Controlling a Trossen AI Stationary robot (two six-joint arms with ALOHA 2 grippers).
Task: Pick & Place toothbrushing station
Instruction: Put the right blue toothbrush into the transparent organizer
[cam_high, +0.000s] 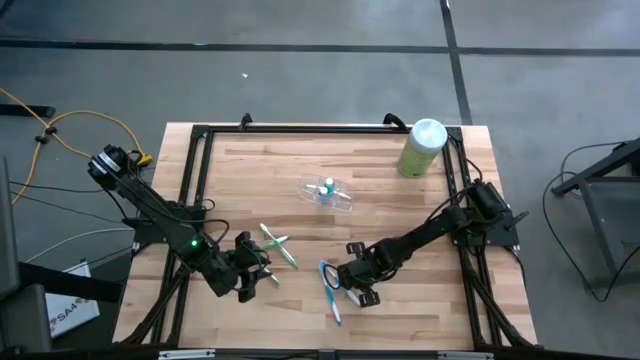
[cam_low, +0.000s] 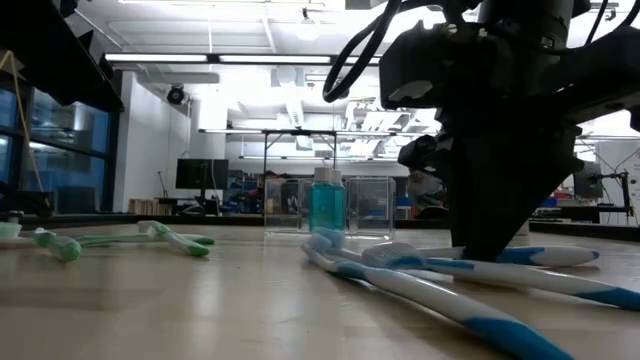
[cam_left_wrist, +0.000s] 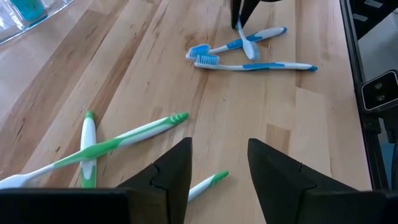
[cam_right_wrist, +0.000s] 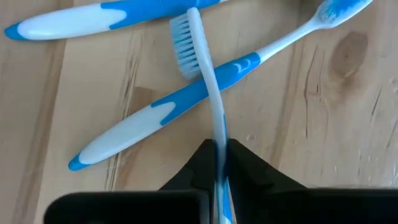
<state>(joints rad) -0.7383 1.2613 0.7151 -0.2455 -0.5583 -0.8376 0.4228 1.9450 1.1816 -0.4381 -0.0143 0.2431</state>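
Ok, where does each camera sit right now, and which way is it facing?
High: above the table, straight down; both arms, clear cup, canister.
Low: table height, looking across; right gripper on blue toothbrushes.
Left wrist: past left gripper, open above green toothbrushes.
Right wrist: past right gripper, shut on blue toothbrush.
Shared: the blue toothbrushes show in all four.

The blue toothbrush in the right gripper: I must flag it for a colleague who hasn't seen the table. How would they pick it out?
Start at the wooden table and find the blue-white toothbrushes near its front edge. The right gripper is shut on one toothbrush there. Unlike its neighbours lying flat, it is pinched between the fingers and crosses over another brush.
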